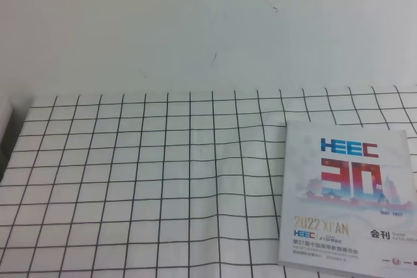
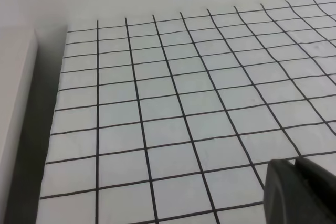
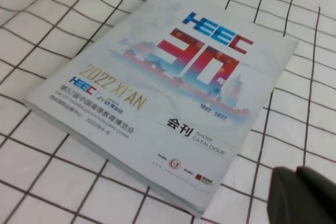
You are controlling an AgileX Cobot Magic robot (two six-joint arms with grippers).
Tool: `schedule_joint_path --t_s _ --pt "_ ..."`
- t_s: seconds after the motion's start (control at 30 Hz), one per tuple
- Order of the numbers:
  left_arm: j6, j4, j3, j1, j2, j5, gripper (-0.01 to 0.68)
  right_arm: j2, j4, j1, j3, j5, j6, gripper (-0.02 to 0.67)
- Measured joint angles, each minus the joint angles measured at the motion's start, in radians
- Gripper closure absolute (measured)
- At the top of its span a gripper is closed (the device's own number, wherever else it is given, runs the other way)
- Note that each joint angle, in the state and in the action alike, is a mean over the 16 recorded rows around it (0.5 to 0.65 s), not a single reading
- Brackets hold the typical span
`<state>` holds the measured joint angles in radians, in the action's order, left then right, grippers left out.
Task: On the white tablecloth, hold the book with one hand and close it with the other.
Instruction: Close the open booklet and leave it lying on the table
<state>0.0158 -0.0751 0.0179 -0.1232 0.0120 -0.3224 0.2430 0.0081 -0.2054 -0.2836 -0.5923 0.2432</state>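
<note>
The white tablecloth (image 1: 150,180) spreads under me, its black grid slightly wrinkled. The HEEC show catalogue (image 1: 348,196) lies closed, cover up, at four o'clock in the high view. Only a dark sliver of my left gripper (image 2: 302,192) and right gripper (image 3: 304,195) shows; I cannot tell either's grip.

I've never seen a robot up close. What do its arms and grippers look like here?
Very little shows. Each wrist view catches only a dark, matte, rounded piece at the lower right corner: the left gripper and the right gripper. No cables or markings are visible, and the high view shows no arm at all.
</note>
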Motion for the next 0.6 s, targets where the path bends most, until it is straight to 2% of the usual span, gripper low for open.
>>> schedule_joint_path --t_s 0.4,0.6 --pt "0.003 0.002 0.0 0.0 0.0 -0.002 0.675 -0.175 -0.045 0.168 0.209 0.226 0.008 0.652" --pt "0.003 0.003 -0.001 0.0 0.0 -0.003 0.675 -0.237 -0.057 0.214 0.286 0.288 -0.019 0.652"
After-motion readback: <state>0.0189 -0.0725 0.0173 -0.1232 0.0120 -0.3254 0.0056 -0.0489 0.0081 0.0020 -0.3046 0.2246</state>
